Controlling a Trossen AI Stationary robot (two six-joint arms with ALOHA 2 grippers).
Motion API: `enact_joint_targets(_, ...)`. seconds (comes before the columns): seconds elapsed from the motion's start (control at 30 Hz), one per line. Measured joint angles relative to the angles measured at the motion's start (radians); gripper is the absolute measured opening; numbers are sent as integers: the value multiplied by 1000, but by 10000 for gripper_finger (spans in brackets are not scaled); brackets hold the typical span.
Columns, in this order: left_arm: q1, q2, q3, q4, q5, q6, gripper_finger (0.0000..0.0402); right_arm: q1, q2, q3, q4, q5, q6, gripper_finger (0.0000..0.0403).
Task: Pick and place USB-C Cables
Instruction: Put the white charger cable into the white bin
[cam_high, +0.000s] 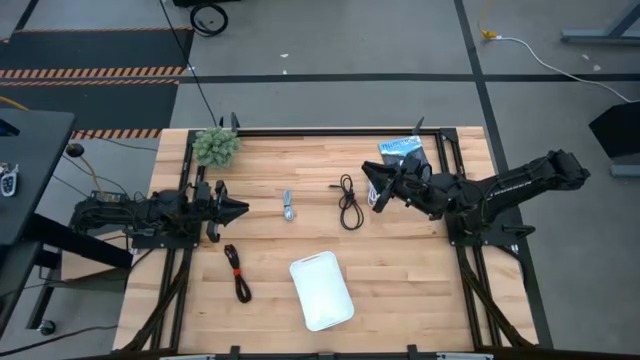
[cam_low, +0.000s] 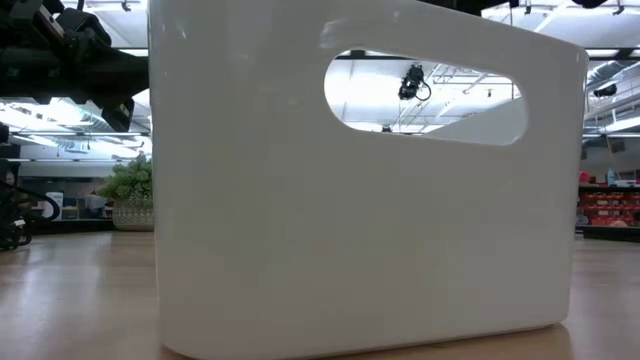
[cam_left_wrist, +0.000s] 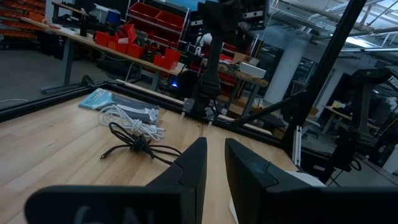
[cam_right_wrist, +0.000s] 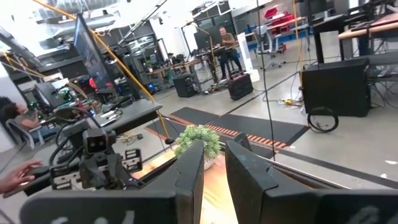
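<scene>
The high view shows the short grey cable (cam_high: 289, 207) lying flat mid-table and the black cable (cam_high: 348, 203) right of it. The black cable with a red tie (cam_high: 236, 272) lies toward the near edge. The white cable (cam_left_wrist: 134, 121) lies beside the blue packet (cam_left_wrist: 96, 98), with the black cable (cam_left_wrist: 134, 146) left of it. My left gripper (cam_high: 243, 208) hovers, slightly open, left of the grey cable and points at it. My right gripper (cam_high: 370, 190), slightly open, is raised between the black cable and the packet. Neither touches anything.
The white tray (cam_high: 321, 290) sits near the near edge and fills the low view (cam_low: 360, 200). A potted plant (cam_high: 216, 146) stands at the far-left corner. The blue-and-black packet (cam_high: 402, 150) lies by the far-right corner. A black frame (cam_high: 330, 130) rims the wooden table.
</scene>
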Motion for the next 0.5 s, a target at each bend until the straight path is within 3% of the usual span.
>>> enact_joint_targets(0.5,0,0,0,0,0,0,66,-46,0,0,16,8,42,73)
